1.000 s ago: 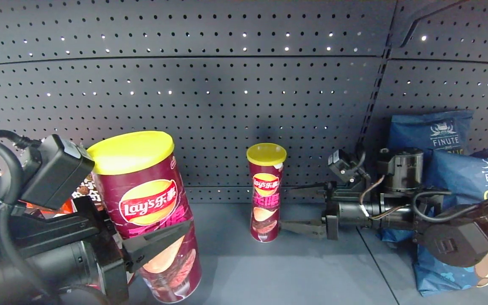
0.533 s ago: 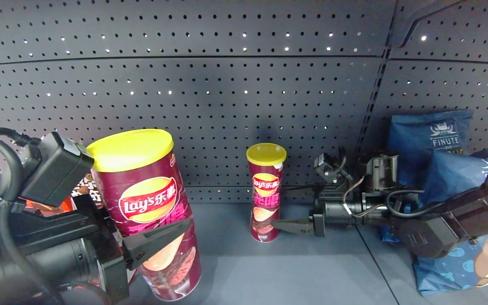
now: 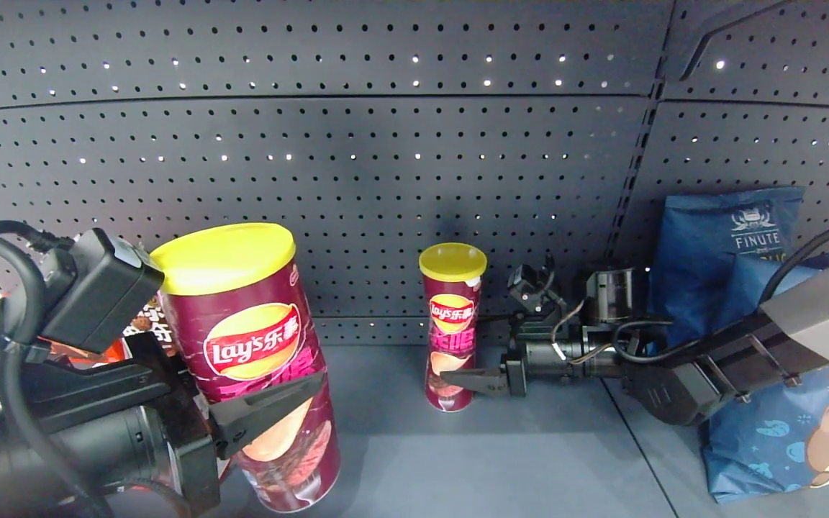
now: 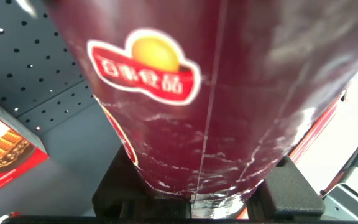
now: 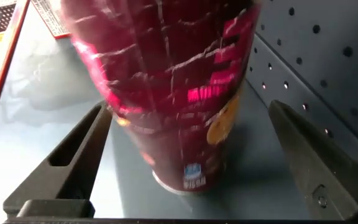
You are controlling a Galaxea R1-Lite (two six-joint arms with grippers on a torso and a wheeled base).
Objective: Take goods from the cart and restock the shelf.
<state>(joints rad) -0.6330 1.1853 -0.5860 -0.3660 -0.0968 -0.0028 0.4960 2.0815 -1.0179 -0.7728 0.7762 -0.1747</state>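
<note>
Maroon shelf can (image 3: 452, 327), yellow lid, stands upright on the shelf (image 3: 529, 460). Its position is unchanged over the last second.

Change: the right gripper (image 3: 465, 347) has slid in from the right of the shelf can, level with its lower half. A second ago the fingertips stopped just short of the can. Now the near finger crosses in front of the can body and the far finger passes behind it. The jaws are spread wide and straddle the can. The right wrist view shows a gap between each finger (image 5: 73, 165) and the can wall, so no contact is seen.

The left gripper (image 3: 234, 378) has not moved. It is clenched on the held can (image 3: 245, 345), well to the left of the shelf can and nearer the camera, leaning slightly. Cannot tell whether its base touches the shelf.

Blue bags (image 3: 727, 223) lie to the right of the shelf can, undisturbed.

Reading: one can is already stocked. The right arm is going back onto it, probably to grip or square it up rather than to leave. The held can is not yet set down. A tall, narrow can tips easily, so uneven closing could knock it over.
</note>
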